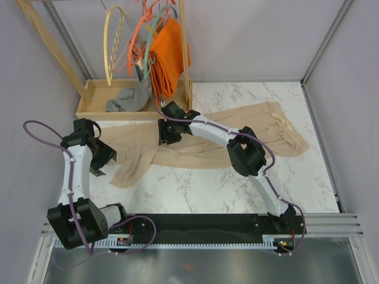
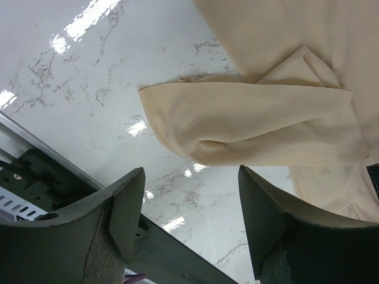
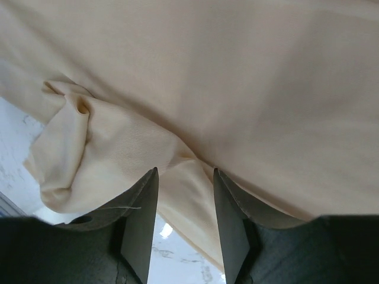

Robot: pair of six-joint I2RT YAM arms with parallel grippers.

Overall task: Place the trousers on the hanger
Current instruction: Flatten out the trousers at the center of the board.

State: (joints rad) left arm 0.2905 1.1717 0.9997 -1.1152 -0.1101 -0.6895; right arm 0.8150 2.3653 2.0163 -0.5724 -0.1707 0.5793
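The beige trousers (image 1: 195, 155) lie spread flat across the marble table, with their waist at the right and their legs running left. My left gripper (image 1: 105, 161) hangs above the leg ends. In the left wrist view it (image 2: 190, 171) is open and holds nothing, and a folded leg end (image 2: 254, 124) lies beyond its fingertips. My right gripper (image 1: 167, 137) is down on the legs near the middle. In the right wrist view its jaws (image 3: 185, 171) stand apart, with a raised fold of the fabric (image 3: 237, 77) between the tips. The pale yellow hanger (image 1: 118, 38) hangs on the rack at the back left.
A wooden rack stands at the back left, with a tray (image 1: 89, 100) at its foot. It carries orange hangers (image 1: 139, 35), a teal hanger (image 1: 150, 41) and an orange cloth (image 1: 169, 56). A grey garment (image 1: 127, 100) lies in the tray. Grey walls close in both sides.
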